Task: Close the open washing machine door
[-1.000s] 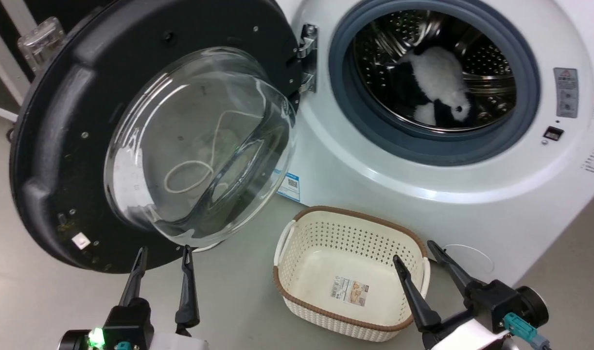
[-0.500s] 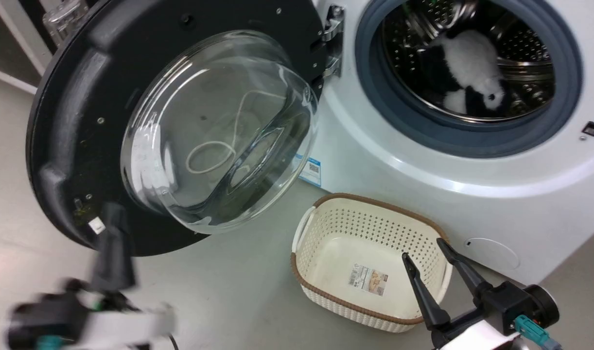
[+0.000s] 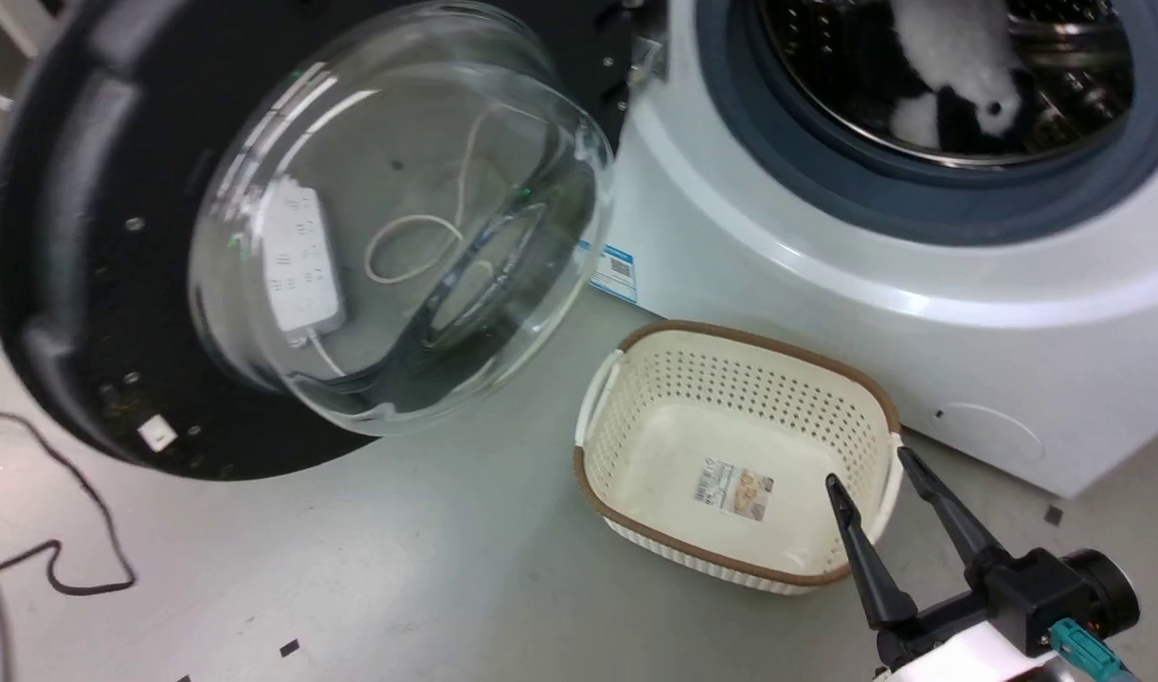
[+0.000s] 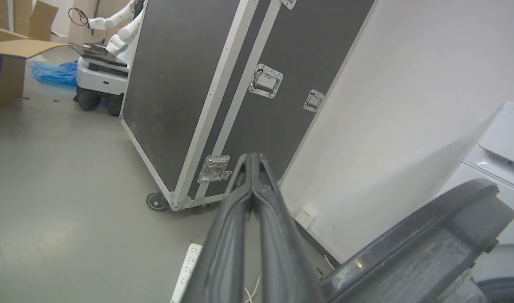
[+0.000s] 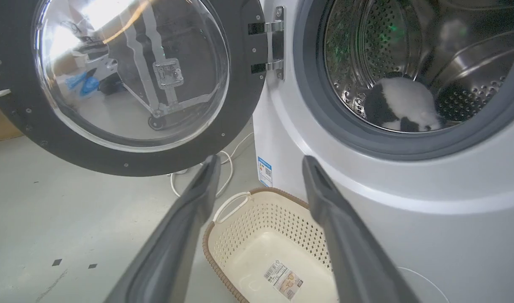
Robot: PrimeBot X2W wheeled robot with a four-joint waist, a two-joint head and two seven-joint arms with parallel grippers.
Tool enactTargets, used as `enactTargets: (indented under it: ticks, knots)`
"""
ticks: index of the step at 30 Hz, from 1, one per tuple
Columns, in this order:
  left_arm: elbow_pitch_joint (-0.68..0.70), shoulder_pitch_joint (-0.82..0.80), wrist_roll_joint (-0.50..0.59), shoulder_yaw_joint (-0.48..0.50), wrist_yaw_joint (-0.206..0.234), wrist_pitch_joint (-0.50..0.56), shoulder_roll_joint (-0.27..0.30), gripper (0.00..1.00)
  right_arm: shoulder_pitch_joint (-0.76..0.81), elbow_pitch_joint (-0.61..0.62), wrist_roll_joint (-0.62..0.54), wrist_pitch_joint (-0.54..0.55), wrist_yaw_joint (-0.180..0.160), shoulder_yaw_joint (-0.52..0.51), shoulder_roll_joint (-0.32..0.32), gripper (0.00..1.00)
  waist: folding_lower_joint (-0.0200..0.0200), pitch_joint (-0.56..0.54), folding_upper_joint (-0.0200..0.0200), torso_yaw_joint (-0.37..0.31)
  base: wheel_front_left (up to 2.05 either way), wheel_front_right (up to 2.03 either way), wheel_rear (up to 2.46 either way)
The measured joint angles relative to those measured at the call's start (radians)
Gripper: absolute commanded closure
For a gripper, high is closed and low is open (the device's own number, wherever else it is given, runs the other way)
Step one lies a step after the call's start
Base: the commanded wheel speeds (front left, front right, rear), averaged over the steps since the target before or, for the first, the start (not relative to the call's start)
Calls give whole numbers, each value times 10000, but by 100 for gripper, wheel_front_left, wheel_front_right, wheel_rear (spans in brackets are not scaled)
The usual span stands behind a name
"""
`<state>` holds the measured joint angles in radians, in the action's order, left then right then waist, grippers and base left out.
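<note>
Grey floor, laundry corner.
The smooth grey floor (image 3: 427, 568) carries the white washing machine (image 3: 825, 313), a cream perforated basket (image 3: 731, 568) just beside its front, a loose black cable (image 3: 115, 554), a white power strip (image 4: 187, 269) and a wheeled flight case (image 4: 189, 97).

Head view: washing machine door (image 3: 67, 284) runs off the top edge. I see the drum (image 3: 1062, 104) cropped above, black-and-white plush (image 3: 949, 47) half cut. Print on basket label (image 3: 735, 488) too small to read.
</note>
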<state>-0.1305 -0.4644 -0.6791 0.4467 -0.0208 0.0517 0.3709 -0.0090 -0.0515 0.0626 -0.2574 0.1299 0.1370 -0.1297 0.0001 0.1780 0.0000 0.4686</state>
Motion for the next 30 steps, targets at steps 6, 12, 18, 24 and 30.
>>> enactTargets:
  ticks: [6, 12, 18, 24, 30]
  knots:
    - [-1992, -898, -1774, 744, 102, 1452, 159, 100, -51, -19, 100, 0, 0, -15, -174, 0, 0, 208, 0, -405, 0, 0, 0]
    - [-3099, -1230, -3814, 1666, 280, 3244, 98, 100, -211, -46, 171, 0, -2, -2, -199, 0, -1, 206, 0, -743, 0, 0, 0]
    - [-2686, -472, -5218, 1900, -96, 5265, -337, 100, -200, -232, 182, 0, 0, -67, -79, 0, -2, -181, 0, -888, 0, 0, 0]
    - [-1733, 415, -5885, 1814, -249, 6353, -871, 100, -183, -399, 182, 0, 0, -144, 157, 0, -3, -626, 0, -923, 0, 0, 0]
    - [-73, 2146, -6287, 838, -366, 7818, -2284, 100, -109, -500, 178, 0, 0, -353, 410, 0, -3, -1270, 0, -1061, 0, 0, 0]
